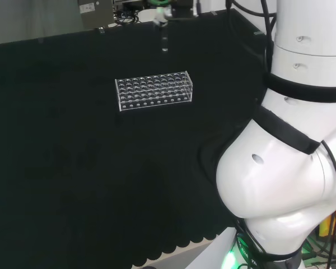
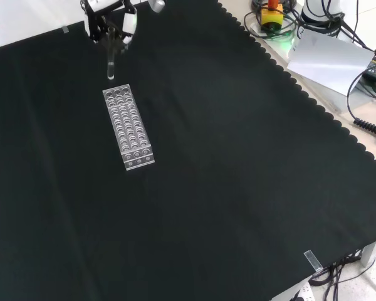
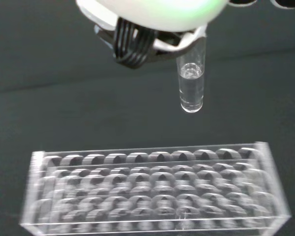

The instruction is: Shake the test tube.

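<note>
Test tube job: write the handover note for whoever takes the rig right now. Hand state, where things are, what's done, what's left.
Hand: shut on the test tube, gripping its upper end; the tube hangs upright, clear of the cloth.
Test tube: holds some clear liquid in its lower part. In the front view it hangs just beyond the far end of the rack, not over its holes.
Rack: clear plastic, standing on the black cloth; no tubes visible in it.
Done: tube is lifted and held.
Left: whether shaking has begun cannot be told from this moment; shake the tube while it is held away from the rack.
</note>
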`<action>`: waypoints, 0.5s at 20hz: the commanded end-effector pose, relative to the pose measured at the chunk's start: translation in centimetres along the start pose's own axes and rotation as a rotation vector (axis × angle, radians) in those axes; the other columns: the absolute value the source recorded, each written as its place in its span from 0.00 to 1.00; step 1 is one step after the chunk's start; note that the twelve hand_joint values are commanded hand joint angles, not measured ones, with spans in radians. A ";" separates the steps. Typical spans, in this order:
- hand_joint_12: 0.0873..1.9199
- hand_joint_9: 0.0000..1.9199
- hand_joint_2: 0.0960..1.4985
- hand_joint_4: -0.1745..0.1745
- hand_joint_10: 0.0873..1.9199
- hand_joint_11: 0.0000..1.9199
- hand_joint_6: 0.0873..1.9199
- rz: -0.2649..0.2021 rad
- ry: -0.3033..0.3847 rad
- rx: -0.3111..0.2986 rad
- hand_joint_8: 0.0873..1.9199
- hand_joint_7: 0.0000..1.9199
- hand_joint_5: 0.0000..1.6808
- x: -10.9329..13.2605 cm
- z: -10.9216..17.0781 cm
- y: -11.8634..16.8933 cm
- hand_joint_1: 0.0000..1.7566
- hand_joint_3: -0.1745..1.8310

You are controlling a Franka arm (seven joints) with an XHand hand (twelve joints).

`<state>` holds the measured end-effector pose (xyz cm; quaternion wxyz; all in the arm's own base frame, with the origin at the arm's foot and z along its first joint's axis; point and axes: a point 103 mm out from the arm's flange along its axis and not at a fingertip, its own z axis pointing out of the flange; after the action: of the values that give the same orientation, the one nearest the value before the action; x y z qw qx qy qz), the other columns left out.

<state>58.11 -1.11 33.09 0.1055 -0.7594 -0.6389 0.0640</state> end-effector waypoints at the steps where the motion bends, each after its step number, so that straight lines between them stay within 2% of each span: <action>1: 0.43 0.83 0.41 0.00 0.24 0.65 0.30 -0.121 0.036 0.008 0.25 0.88 0.76 5.8 -0.1 -0.5 0.69 0.40; 5: 0.43 0.83 0.41 0.00 0.24 0.65 0.30 -0.122 0.025 0.008 0.25 0.88 0.76 5.9 -0.2 -0.6 0.69 0.40; 10: 0.43 0.83 0.41 0.00 0.24 0.65 0.30 -0.057 -0.008 0.006 0.25 0.88 0.76 2.4 -0.1 -0.6 0.69 0.40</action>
<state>58.52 3.89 33.54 0.1171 -0.7251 -0.6765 0.0544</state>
